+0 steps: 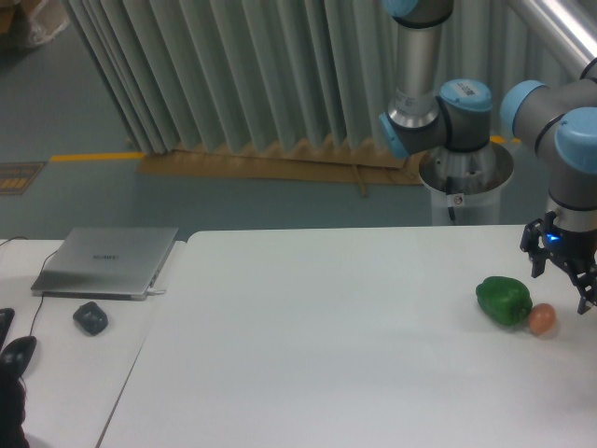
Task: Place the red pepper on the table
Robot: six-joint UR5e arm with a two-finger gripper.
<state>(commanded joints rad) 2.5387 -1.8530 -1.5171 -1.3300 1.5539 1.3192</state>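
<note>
Hanging at the far right edge of my view, the claw [562, 280] has its two fingers spread wide, and I can see nothing red between them; part of it is cut off by the edge of the picture, so I cannot rule out something hidden there

Just beside it, to its left and a little lower, a green pepper [504, 301] lies on the table [308, 355], with a small orange-pink ball [542, 319] touching or nearly touching its right side

I cannot find the red pepper anywhere in this view: not in the claw, not on the white top, so I cannot tell where it is and can say nothing of how it looks

My guess, going by its green neighbour, is that it would be light, hollow, glossy and a bit slippery, firm but easy to bruise. I would take it across its widest middle with a gentle squeeze and set it down low so it cannot roll

Far to the left, on the adjoining desk, sit a closed laptop [105, 261] and a dark mouse [90, 317]
</note>
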